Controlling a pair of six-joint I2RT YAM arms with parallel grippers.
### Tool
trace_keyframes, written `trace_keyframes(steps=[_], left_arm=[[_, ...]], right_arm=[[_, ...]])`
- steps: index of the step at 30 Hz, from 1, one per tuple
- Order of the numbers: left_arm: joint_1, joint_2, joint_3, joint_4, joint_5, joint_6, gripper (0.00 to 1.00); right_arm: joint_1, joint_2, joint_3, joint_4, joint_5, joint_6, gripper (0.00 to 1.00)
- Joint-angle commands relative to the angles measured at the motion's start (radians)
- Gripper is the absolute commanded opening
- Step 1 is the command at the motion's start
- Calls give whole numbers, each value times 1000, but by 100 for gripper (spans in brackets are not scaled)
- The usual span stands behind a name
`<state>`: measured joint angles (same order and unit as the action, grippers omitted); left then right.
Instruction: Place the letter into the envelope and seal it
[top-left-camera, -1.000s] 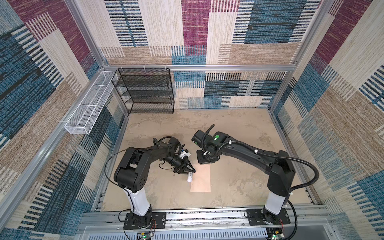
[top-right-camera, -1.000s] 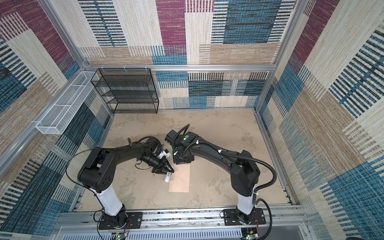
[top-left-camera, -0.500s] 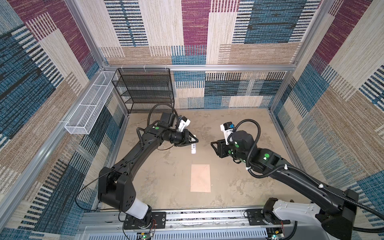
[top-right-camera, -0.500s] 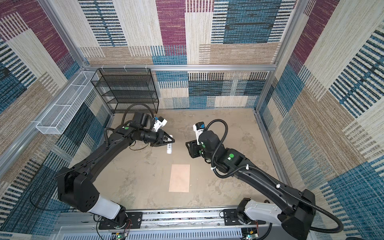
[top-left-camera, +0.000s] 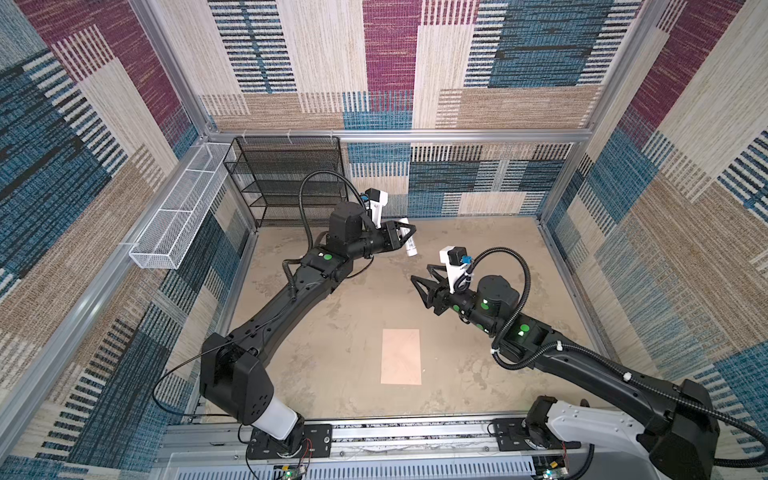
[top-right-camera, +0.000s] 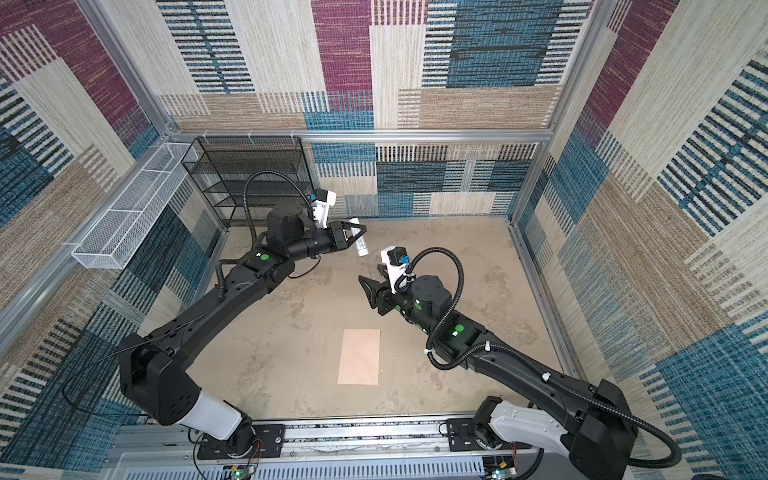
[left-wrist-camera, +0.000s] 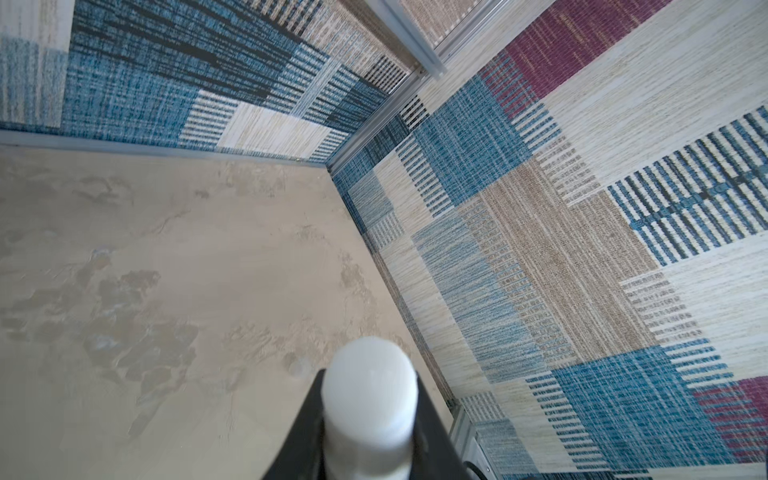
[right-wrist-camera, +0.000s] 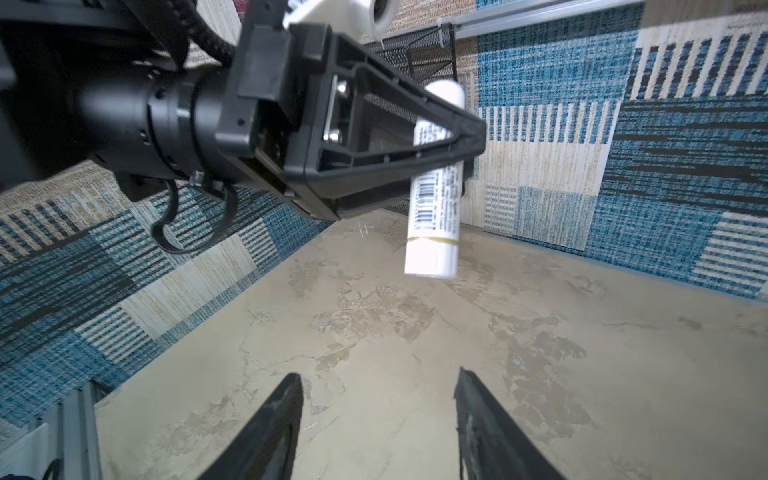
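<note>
The peach-tan envelope (top-left-camera: 401, 356) (top-right-camera: 358, 356) lies flat on the floor near the front, a plain rectangle with no flap standing out. The letter is hidden in every view. My left gripper (top-left-camera: 409, 232) (top-right-camera: 360, 232) hangs high over the back of the floor, shut on a small white tube (top-left-camera: 410, 246) (left-wrist-camera: 370, 399). The right wrist view shows that tube (right-wrist-camera: 434, 216) pinched at mid-length, its barcode label facing out. My right gripper (top-left-camera: 420, 272) (right-wrist-camera: 376, 378) is open and empty, in the air a short way in front of the tube and pointing toward it.
A black wire shelf (top-left-camera: 286, 178) stands at the back left corner. A white wire basket (top-left-camera: 178, 216) hangs on the left wall. Fabric-covered walls enclose the floor, and the arms' base rail (top-left-camera: 374, 432) runs along the front.
Both arms have risen from low beside the envelope toward the back. The left carried the white tube with it. The right gripper's jaws have spread wider.
</note>
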<state>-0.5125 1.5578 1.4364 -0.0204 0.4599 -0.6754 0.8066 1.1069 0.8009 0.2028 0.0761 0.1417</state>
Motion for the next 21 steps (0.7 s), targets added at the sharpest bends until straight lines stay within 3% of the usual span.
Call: trace_keyframes(steps=[1, 7, 21], left_arm=[[-17, -11, -3, 93, -84, 33, 0], [-41, -37, -39, 88, -103, 54, 0], [-46, -39, -36, 72, -74, 98, 0]], right_arm=[[2, 15, -35, 176, 102, -113, 63], [0, 71, -55, 321, 140, -224, 64], [-10, 202, 26, 358, 127, -237, 55]])
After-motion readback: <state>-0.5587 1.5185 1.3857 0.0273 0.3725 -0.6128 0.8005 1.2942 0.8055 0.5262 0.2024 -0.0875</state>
